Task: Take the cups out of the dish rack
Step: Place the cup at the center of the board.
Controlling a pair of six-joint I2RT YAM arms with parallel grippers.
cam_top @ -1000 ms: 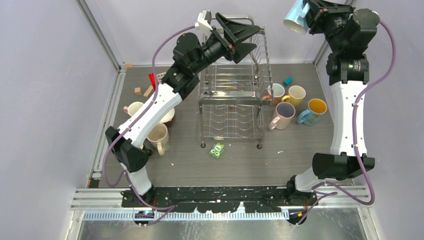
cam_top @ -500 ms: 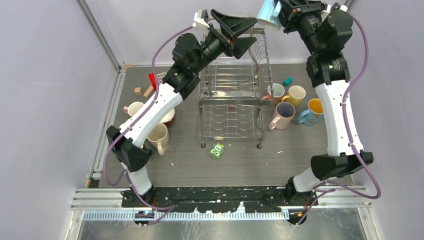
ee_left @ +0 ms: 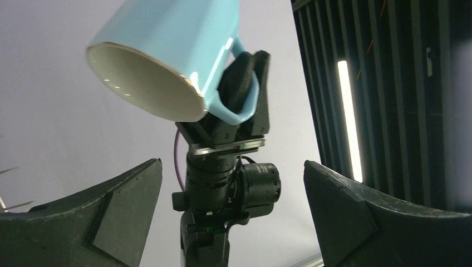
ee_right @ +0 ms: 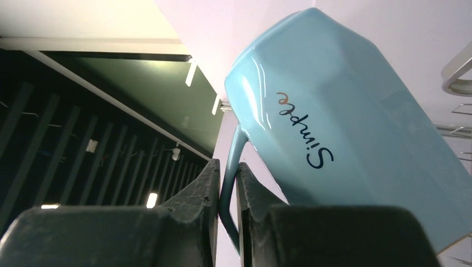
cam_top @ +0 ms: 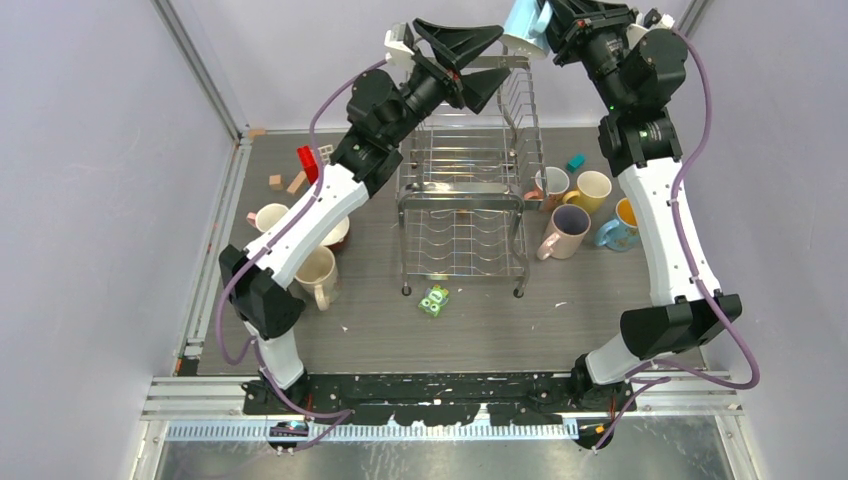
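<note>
My right gripper is shut on the handle of a light blue cup, held high above the back of the dish rack. In the right wrist view the fingers pinch the thin handle and the cup slopes down to the right. My left gripper is open just left of the cup, over the rack's top. It looks up at the cup, whose mouth faces down and left, and nothing sits between its jaws. I see no cups in the rack.
Several cups stand right of the rack, among them a pink one and a cream one. Left of it are a cream cup and another. A green packet lies in front. Toy blocks lie at the back left.
The right arm has swung left, carrying the blue cup from the far right corner to above the rack's back. The left gripper has lifted slightly and stays open.
</note>
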